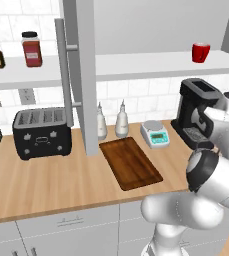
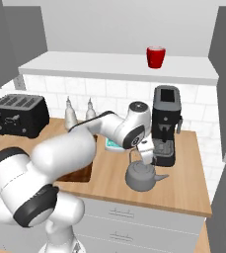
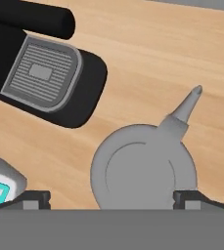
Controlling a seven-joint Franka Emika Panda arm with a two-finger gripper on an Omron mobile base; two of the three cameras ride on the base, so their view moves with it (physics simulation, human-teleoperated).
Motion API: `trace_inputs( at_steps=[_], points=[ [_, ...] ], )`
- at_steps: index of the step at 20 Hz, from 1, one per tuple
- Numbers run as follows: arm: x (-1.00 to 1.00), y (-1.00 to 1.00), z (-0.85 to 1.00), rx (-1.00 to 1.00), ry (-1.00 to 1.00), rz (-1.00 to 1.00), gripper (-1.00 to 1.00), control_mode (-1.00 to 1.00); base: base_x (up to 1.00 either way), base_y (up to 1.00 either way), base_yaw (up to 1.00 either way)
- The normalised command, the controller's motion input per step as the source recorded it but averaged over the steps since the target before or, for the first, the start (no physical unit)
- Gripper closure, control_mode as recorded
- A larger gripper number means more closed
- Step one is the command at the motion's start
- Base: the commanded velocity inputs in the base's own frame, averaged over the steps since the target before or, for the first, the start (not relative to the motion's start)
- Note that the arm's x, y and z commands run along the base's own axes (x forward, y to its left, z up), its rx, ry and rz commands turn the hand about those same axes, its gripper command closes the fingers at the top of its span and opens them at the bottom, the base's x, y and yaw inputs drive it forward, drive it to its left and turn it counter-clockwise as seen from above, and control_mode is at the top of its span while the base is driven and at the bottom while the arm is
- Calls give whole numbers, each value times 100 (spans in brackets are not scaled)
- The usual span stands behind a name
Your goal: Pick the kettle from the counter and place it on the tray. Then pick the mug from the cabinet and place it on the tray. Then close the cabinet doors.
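Two-finger gripper (image 3: 111, 199), fingers apart at the frame's bottom, straddles the squat grey metal kettle (image 3: 144, 171) — descend centred on its handle — then close

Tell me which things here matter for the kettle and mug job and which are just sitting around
Part of the job: kettle on the counter, under the gripper; tray; red mug in the cabinet; open cabinet door.

Just sitting around: toaster, coffee machine, kitchen scale, two white bottles, two jars.
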Motion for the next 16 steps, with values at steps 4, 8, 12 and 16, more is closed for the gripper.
trace_inputs(
  at_steps=[4,8,12,16],
  points=[
    [9,-8,-11,0,0,0,-100,-100,0,0,0],
    [7,-3,-14,0,0,0,-100,-100,0,0,0],
    [-9,0,-26,-1,0,0,100,-100,0,0,0],
    [-3,5,-9,-2,0,0,100,-100,0,0,0]
  ],
)
